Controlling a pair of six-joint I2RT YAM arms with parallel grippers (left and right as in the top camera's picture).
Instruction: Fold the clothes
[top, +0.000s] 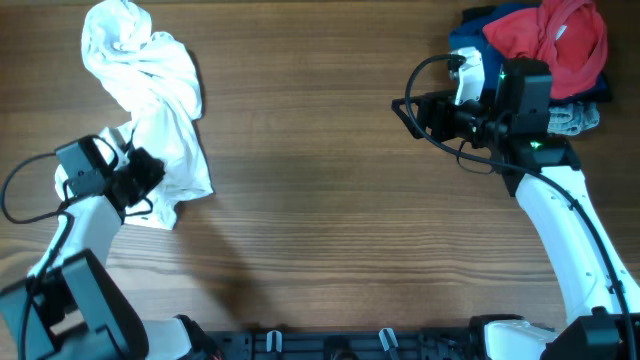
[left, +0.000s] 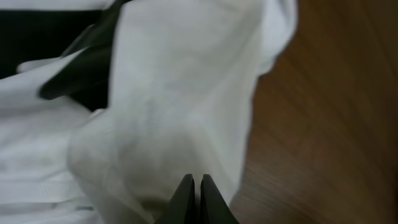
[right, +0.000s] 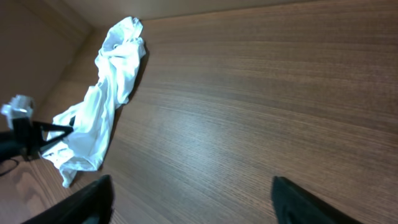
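White T-shirt (top: 160, 100): bunched up in a long crumpled strip at the left end of the table (top: 320, 220), nowhere near flat
Left gripper (left: 193, 190): sits at the shirt's near end, jaws pressed tight together, pinching a fold of the thin fabric
Right gripper (right: 193, 202): hovers over bare wood on the right side, jaws spread wide, holding nothing
Red garment (top: 555, 40): heaped in the far right corner over a navy garment (top: 468, 42), well apart from the shirt
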